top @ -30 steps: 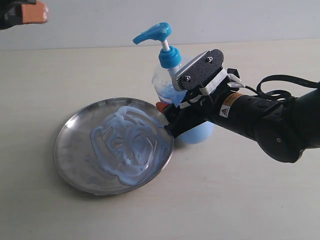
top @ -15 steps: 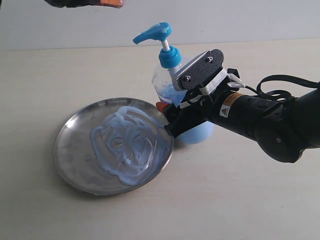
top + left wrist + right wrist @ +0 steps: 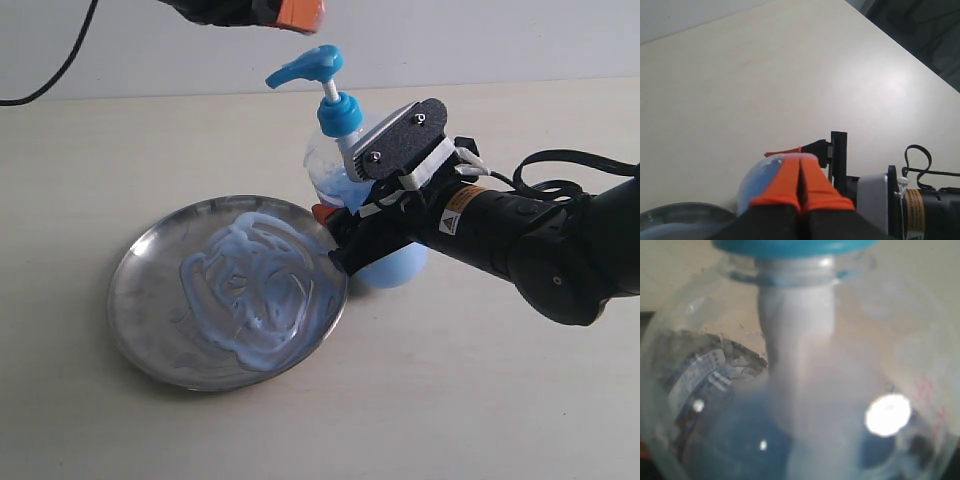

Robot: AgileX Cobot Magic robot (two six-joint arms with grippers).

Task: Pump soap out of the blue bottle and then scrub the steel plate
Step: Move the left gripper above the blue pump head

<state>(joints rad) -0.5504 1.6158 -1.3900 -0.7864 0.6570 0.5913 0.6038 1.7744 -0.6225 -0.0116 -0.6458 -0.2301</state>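
Exterior view: at the left the steel plate (image 3: 150, 305) lies on the pale worktop (image 3: 480, 400), round and shiny, smeared with swirls of milky blue soap (image 3: 255, 290). Just beside its rim stands the blue bottle (image 3: 340, 115), its body clasped by the right claw (image 3: 345, 205). Above the pump hangs the left claw (image 3: 290, 14). Only the left wrist view shows its orange tips (image 3: 785, 182) pressed together, empty. The right wrist view alone shows the bottle's printed label (image 3: 695, 380), too blurred to read.

The left gripper (image 3: 800, 167) has its orange fingers (image 3: 785, 182) pressed together with nothing between them. Past them lie the bottle (image 3: 756, 179) with its rounded clear body, a sliver of the plate (image 3: 685, 212), the right arm (image 3: 920, 210) and the beige table (image 3: 765, 75).
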